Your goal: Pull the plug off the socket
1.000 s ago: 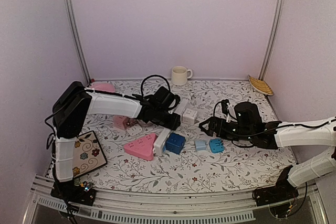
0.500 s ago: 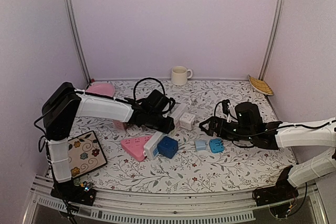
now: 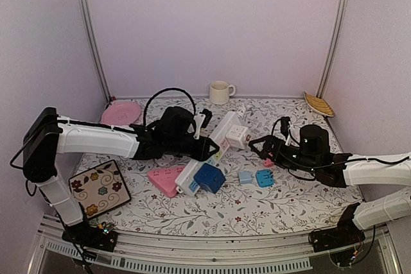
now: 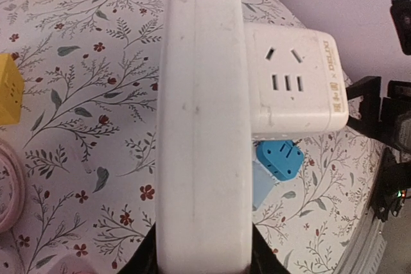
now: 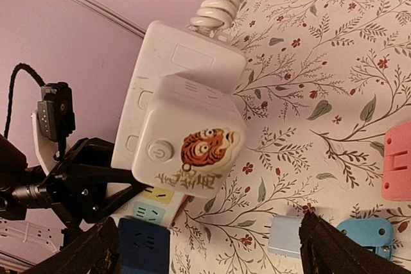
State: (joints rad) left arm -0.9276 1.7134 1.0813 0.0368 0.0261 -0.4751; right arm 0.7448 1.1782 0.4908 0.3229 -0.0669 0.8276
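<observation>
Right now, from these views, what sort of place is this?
Probably a robot test booth: bare walls on metal posts, a floral table, scattered socket props like the white power strip.

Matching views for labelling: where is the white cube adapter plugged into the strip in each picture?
Top external: white cube adapter, centre.
Left wrist: upper right.
Right wrist: centre-left, tiger sticker showing.
Shared landmark: bright blue adapter beside the pale one.
</observation>
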